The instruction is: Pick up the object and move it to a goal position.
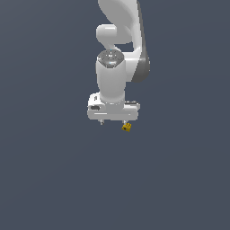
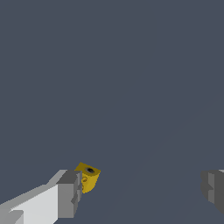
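Looking at the gripper [image 1: 113, 122] first, I am seeing its jaws standing wide apart and closing on nothing: in the wrist view one grey finger pad [image 2: 69, 194] is sitting right against the object [image 2: 89, 176], while the other pad [image 2: 213, 189] is waiting well away across a broad gap. The little yellow-gold lump is lying just beside that one fingertip, touching it or very nearly so, I cannot tell which, and not in the middle of the opening. In the exterior view the object [image 1: 126, 127] is showing just below the gripper, under the fingertip toward that view's right. I am reading this as an off-centre approach: the hand is hanging low over the lump with the jaws spread to leave plenty of room, but the lump is hugging one finger, so a squeeze would have the far finger sweeping across the gap to pin it. I am judging the pick as not yet made. No goal marker is appearing anywhere around the gripper, only plain dark ground.
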`<state>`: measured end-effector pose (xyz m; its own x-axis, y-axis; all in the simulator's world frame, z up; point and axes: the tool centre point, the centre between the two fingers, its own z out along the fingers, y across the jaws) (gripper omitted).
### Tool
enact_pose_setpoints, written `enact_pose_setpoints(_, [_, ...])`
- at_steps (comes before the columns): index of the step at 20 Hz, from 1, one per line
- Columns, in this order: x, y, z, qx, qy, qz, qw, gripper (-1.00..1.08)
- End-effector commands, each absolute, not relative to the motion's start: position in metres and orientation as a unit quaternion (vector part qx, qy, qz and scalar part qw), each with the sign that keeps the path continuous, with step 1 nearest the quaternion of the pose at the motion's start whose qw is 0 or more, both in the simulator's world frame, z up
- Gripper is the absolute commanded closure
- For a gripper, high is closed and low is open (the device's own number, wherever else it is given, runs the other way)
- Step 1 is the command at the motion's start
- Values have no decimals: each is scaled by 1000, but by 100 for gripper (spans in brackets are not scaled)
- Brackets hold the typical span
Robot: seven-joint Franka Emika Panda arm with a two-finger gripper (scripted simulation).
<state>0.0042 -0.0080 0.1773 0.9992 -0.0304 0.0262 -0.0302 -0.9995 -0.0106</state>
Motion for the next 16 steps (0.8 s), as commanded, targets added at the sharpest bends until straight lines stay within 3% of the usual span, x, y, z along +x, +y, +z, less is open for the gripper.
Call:
enact_pose_setpoints(1, [4, -8, 177, -1000, 15, -13, 5, -92])
enact_pose_setpoints(16, [-3, -30, 167, -1000, 29, 2, -5, -92])
